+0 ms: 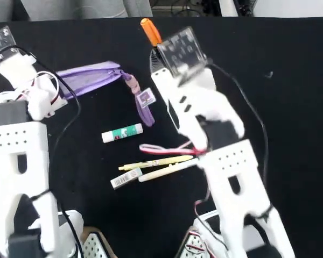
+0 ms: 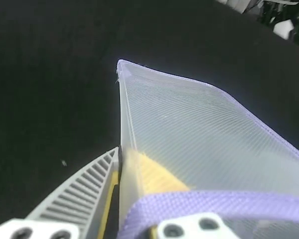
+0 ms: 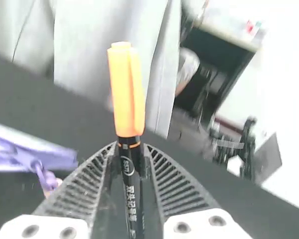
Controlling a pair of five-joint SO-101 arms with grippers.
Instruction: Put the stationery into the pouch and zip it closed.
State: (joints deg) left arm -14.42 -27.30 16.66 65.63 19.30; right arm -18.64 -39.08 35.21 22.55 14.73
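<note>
The pouch [image 1: 89, 78] is clear mesh with purple trim and is held up over the back left of the black table; its purple strap [image 1: 144, 110] trails toward the middle. My left gripper [image 2: 120, 172] is shut on the pouch's [image 2: 189, 134] edge, one yellow-padded finger inside the mesh. My right gripper [image 3: 130, 157] is shut on a black pen with an orange cap [image 3: 125, 107], held above the table near the back [image 1: 151, 32]. On the table lie a white-and-green glue stick [image 1: 122, 133], a yellow pen [image 1: 156, 162] and a white pen [image 1: 151, 174].
A pink-and-white cable [image 1: 164, 148] from the right arm loops over the table just above the loose pens. The table's right half [image 1: 290, 97] is bare black cloth. A person's grey clothing stands behind the table's far edge [image 3: 79, 50].
</note>
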